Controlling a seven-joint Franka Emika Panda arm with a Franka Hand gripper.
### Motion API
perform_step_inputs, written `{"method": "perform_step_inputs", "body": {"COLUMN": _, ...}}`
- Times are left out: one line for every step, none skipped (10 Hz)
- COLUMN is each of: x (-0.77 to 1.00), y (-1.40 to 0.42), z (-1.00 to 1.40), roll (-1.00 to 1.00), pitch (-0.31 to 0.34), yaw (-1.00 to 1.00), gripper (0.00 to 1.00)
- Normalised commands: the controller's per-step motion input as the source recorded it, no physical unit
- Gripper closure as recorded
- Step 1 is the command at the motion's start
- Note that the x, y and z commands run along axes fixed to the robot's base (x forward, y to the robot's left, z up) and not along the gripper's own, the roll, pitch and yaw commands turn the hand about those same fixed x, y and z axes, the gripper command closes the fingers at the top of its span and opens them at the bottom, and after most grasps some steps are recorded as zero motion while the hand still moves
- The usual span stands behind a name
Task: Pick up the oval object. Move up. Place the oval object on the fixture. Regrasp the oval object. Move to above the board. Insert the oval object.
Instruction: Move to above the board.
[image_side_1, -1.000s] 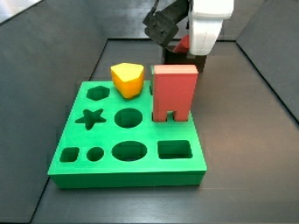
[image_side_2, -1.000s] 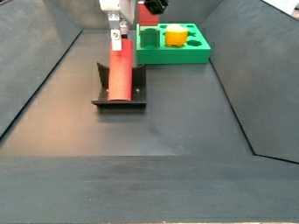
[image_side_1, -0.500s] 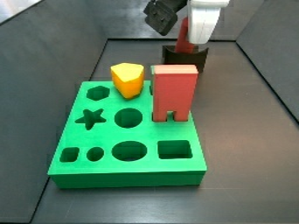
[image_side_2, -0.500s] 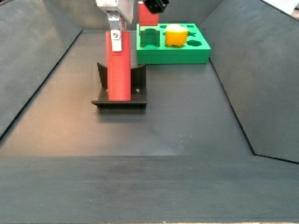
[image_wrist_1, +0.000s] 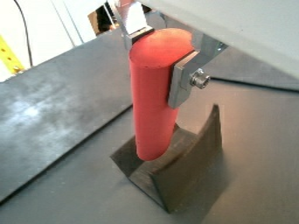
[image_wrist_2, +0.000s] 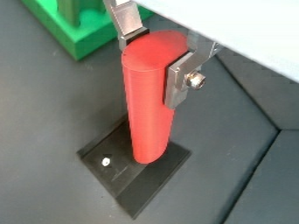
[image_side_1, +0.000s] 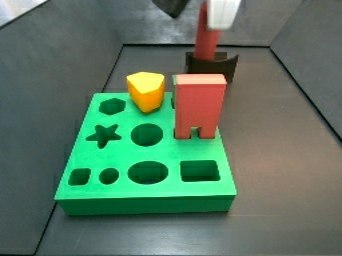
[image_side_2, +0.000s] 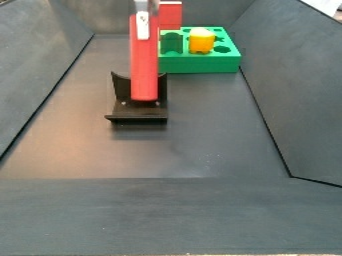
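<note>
Above the fixture (image_side_2: 136, 102), the gripper (image_wrist_1: 158, 54) holds the oval object (image_wrist_1: 155, 94) upright, its silver fingers (image_wrist_2: 183, 76) closed against the peg's upper end from two sides. Both wrist views show the long red peg standing vertically over the fixture, its lower rounded end close over the fixture's base plate; whether it still touches the plate cannot be told. In a wrist view the fixture's dark upright wall (image_wrist_1: 198, 153) stands just beside the peg's lower part.

In a side view the peg (image_side_2: 142, 60) rises in front of the fixture's upright, with the gripper at its top near the picture's upper edge. The board (image_side_2: 198, 52), bright green, lies beyond the fixture on the dark floor, apart from it. In a side view the board (image_side_1: 147, 160) fills the foreground, with the fixture (image_side_1: 207, 65) behind it and the peg (image_side_1: 209, 38) above that.

On the board stand a yellow rounded-triangle peg (image_side_1: 146, 91) and a wide red arch-shaped block (image_side_1: 201, 105), both away from the fixture.
</note>
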Motion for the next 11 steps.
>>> {"method": "perform_step_inputs", "body": {"x": -0.27, "y": -0.10, "z": 1.00, "roll": -0.06, "pitch": 0.039, "yaw": 0.01, "gripper": 1.00}}
{"method": "perform_step_inputs", "body": {"x": -0.26, "y": -0.09, "z": 1.00, "roll": -0.06, "pitch": 0.053, "yaw": 0.00, "gripper": 1.00}}
{"method": "perform_step_inputs", "body": {"x": -0.23, "y": -0.08, "z": 1.00, "roll": -0.07, "pitch": 0.071, "yaw": -0.01, "gripper": 1.00}}
{"method": "perform_step_inputs", "body": {"x": -0.21, "y": -0.07, "z": 1.00, "roll": -0.08, "pitch": 0.076, "yaw": -0.01, "gripper": 1.00}}
{"method": "perform_step_inputs", "body": {"x": -0.19, "y": -0.06, "z": 1.00, "roll": -0.08, "pitch": 0.083, "yaw": -0.01, "gripper": 1.00}}
{"method": "perform_step_inputs", "body": {"x": -0.17, "y": -0.06, "z": 1.00, "roll": -0.08, "pitch": 0.086, "yaw": -0.01, "gripper": 1.00}}
{"method": "perform_step_inputs", "body": {"x": -0.15, "y": -0.05, "z": 1.00, "roll": -0.08, "pitch": 0.088, "yaw": -0.01, "gripper": 1.00}}
{"method": "perform_step_inputs", "body": {"x": -0.13, "y": -0.04, "z": 1.00, "roll": -0.08, "pitch": 0.085, "yaw": -0.01, "gripper": 1.00}}
{"method": "perform_step_inputs", "body": {"x": -0.08, "y": -0.02, "z": 0.80, "roll": -0.08, "pitch": 0.084, "yaw": 0.00, "gripper": 1.00}}
{"method": "perform_step_inputs", "body": {"x": -0.06, "y": -0.02, "z": 0.69, "roll": -0.08, "pitch": 0.087, "yaw": 0.00, "gripper": 1.00}}
{"method": "perform_step_inputs", "body": {"x": -0.01, "y": -0.02, "z": 0.42, "roll": -0.08, "pitch": 0.110, "yaw": 0.00, "gripper": 1.00}}
